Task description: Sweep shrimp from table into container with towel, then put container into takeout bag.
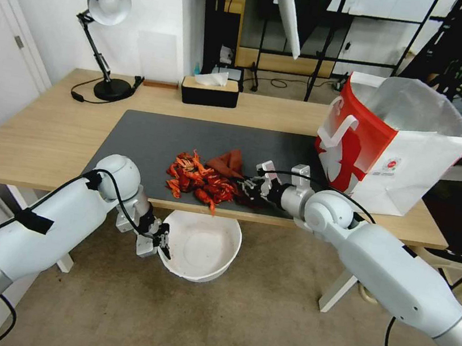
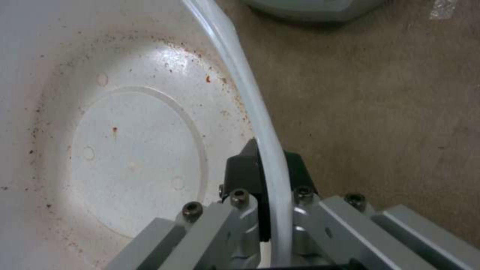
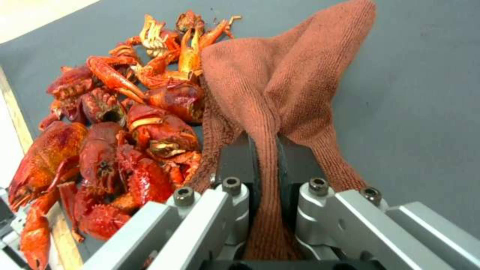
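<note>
R gripper (image 1: 247, 188) clamped on towel (image 1: 229, 163), shrimp (image 1: 198, 179) just to its left at table (image 1: 30, 133) near edge; L gripper (image 1: 164, 244) pinches container (image 1: 200, 246) rim below that edge.

Takeout bag (image 1: 395, 144) base behind right arm

Shrimp (image 1: 198, 181): heap of glossy red-orange curled shells and claws, on the dark grey mat at the near edge of the table (image 1: 48, 130), a few pieces at the very lip. Towel (image 1: 228, 164): rust-red, bunched, one peak standing up, touching the heap at its 3 o'clock side. Container (image 1: 200, 247): round white bowl, upright, below the table edge at 6 o'clock from the heap, inside spotted with reddish specks. Takeout bag (image 1: 387, 143): upright, mouth open, red face with white handle, white sides, at 2 o'clock from the heap on the table's right end.
</note>
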Tool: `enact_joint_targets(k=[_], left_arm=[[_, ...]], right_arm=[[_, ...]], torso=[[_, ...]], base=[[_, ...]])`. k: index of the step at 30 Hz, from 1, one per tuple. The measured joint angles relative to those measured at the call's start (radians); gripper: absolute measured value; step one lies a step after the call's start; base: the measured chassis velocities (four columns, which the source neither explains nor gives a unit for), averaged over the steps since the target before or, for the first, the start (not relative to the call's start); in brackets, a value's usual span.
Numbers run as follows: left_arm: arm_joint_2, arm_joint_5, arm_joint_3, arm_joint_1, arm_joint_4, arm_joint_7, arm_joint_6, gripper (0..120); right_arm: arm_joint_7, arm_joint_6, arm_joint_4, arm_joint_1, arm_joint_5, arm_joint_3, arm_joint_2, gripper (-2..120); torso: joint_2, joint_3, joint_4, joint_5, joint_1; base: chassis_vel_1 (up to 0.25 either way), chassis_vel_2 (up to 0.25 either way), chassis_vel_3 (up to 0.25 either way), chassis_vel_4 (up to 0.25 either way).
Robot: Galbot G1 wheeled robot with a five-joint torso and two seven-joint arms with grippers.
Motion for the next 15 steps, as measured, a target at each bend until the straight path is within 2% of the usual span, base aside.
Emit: enact_joint_targets(k=[15], left_arm=[[0.005, -0.002, -0.009, 0.013, 0.003, 0.0, 0.0, 0]], right_arm=[[0.024, -0.008, 0.101, -0.065, 0.023, 0.027, -0.063, 5]], torso=[[0.0, 0.0, -0.0001, 0.0, 0.0]], base=[[0.0, 0.0, 0.0, 0.0]])
